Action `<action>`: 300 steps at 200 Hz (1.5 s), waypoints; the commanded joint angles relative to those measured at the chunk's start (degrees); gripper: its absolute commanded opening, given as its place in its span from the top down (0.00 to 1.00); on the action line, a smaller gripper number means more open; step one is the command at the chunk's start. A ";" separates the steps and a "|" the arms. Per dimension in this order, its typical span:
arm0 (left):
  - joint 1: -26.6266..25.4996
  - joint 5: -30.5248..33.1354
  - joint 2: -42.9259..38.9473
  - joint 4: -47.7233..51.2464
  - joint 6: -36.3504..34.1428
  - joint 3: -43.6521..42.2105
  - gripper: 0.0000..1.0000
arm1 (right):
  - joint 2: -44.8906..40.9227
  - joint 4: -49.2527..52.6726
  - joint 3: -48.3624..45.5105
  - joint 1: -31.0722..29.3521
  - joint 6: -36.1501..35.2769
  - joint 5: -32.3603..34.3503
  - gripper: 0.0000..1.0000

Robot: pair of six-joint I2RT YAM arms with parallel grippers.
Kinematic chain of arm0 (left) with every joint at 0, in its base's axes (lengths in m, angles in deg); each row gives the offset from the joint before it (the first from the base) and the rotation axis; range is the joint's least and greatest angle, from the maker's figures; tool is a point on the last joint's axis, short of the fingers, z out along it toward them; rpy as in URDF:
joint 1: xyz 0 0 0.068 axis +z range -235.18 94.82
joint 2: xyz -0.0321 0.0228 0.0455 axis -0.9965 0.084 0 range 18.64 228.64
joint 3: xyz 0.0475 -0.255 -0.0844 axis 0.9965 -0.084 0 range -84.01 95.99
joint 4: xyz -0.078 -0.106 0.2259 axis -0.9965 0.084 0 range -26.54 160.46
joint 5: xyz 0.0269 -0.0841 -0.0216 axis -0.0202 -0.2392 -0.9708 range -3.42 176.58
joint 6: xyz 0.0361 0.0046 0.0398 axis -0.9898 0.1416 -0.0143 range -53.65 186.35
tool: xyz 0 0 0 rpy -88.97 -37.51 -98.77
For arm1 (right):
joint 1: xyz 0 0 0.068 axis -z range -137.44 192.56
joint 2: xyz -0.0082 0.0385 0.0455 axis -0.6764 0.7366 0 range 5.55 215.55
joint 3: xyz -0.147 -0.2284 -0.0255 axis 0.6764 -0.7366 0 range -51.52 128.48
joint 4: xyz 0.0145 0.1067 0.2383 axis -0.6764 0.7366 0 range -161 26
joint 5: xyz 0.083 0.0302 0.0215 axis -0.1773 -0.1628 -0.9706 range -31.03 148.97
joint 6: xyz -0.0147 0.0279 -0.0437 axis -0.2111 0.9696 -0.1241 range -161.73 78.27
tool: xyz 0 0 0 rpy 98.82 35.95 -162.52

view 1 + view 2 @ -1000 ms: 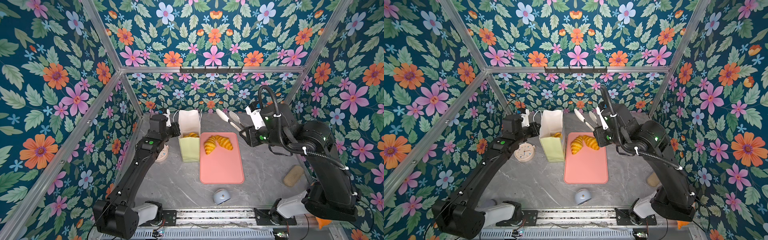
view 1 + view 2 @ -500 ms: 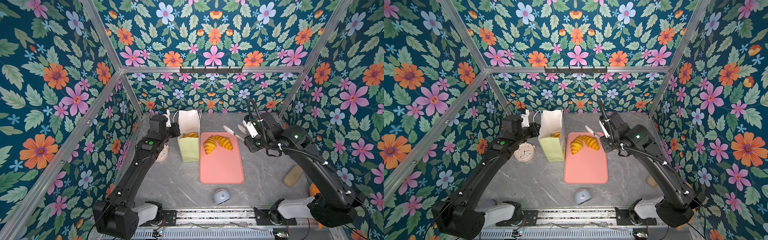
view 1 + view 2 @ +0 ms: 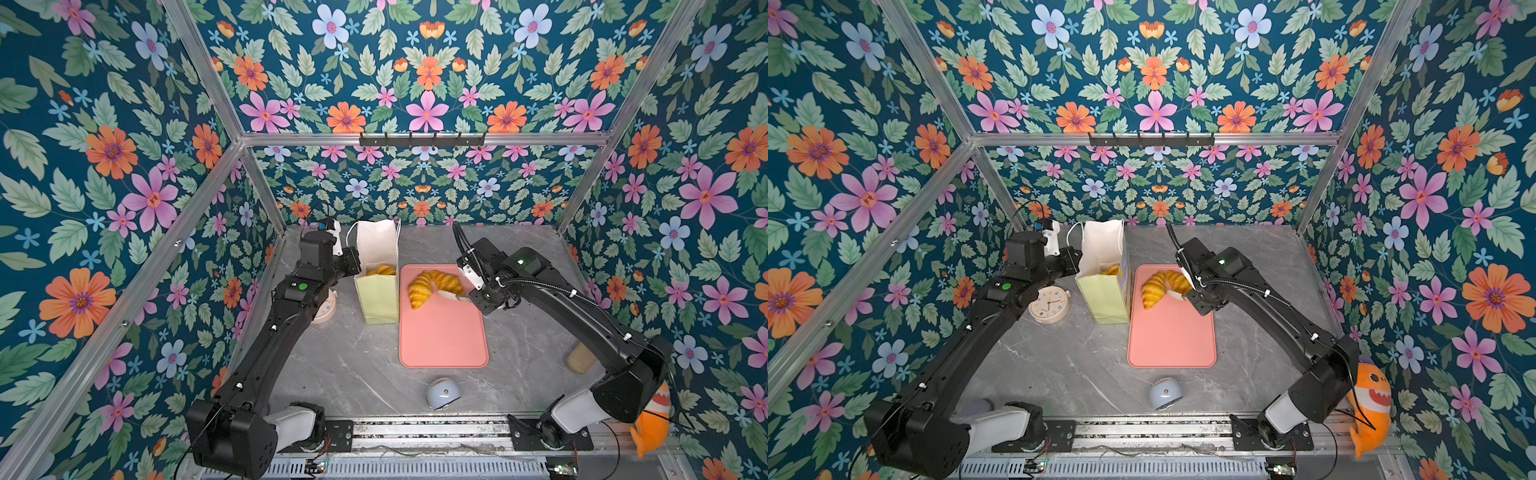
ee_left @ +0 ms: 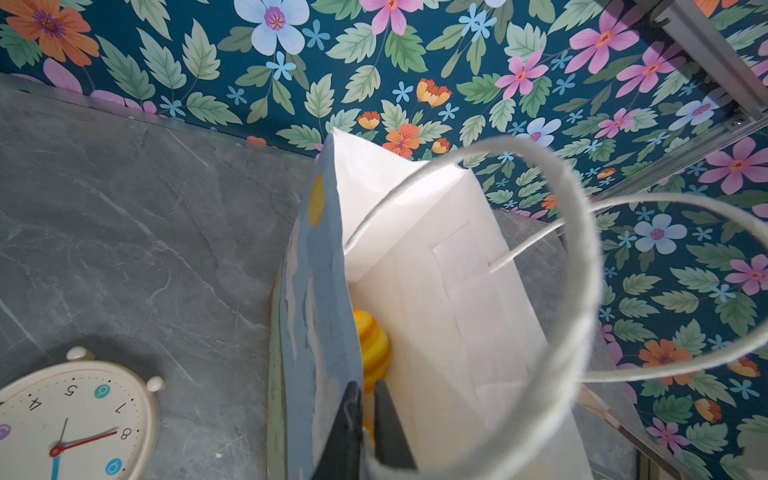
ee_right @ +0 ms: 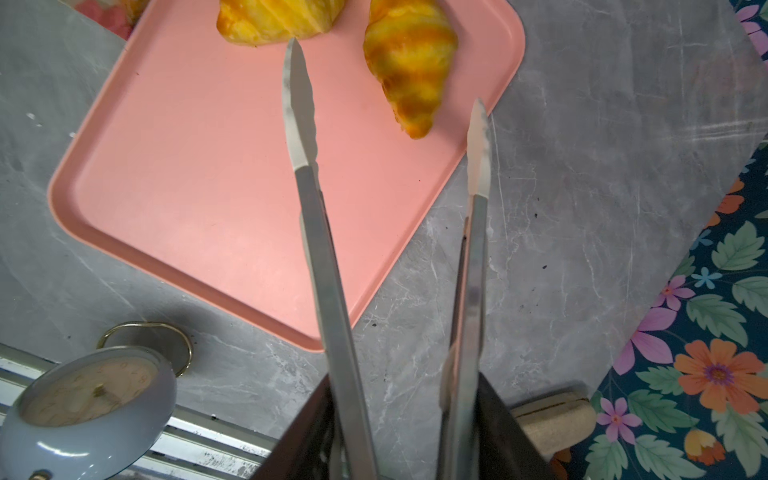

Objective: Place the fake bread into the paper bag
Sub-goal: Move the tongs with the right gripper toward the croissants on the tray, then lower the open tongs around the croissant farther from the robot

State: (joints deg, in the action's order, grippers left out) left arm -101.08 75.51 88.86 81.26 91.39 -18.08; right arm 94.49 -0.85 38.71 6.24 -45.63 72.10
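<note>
Two glossy golden croissants of fake bread (image 3: pixel 419 289) (image 3: pixel 449 280) lie at the far end of a pink tray (image 3: pixel 442 336). More fake bread (image 4: pixel 370 345) sits inside the paper bag (image 3: pixel 376 299), which stands upright left of the tray. My left gripper (image 4: pixel 368 415) is shut on the bag's near rim. My right gripper (image 5: pixel 409 415) is shut on metal tongs (image 5: pixel 297 104), whose arms are spread. One croissant's pointed end (image 5: pixel 411 62) lies between the tong tips, and the other croissant (image 5: pixel 278 18) lies just past one tip. I see no contact.
A cream alarm clock (image 3: pixel 1050 305) lies left of the bag. A blue-grey dome clock (image 3: pixel 442 392) sits near the front rail. A tan block (image 3: pixel 579 358) lies at the right wall under my right arm. An orange shark plush (image 3: pixel 1370 399) hangs at the front right.
My right arm has swung down from the back of the table to the tray, bringing the tongs low beside the croissants, with their arms spreading wider. The left arm and the bag are unmoved.
</note>
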 commanded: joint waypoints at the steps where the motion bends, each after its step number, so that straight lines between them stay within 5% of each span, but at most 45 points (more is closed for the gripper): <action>1: 0.00 -0.44 -0.25 -0.71 -0.50 -0.05 0.90 | 1.62 -2.11 0.32 0.41 -2.34 3.13 0.51; 300: -0.01 -0.71 0.27 -0.31 -0.52 0.70 0.89 | 15.52 -9.18 4.44 5.64 -5.41 -2.74 0.53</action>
State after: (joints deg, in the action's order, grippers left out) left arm -101.08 74.90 89.20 81.28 91.39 -17.78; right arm 109.51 -9.46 42.47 11.69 -50.42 69.84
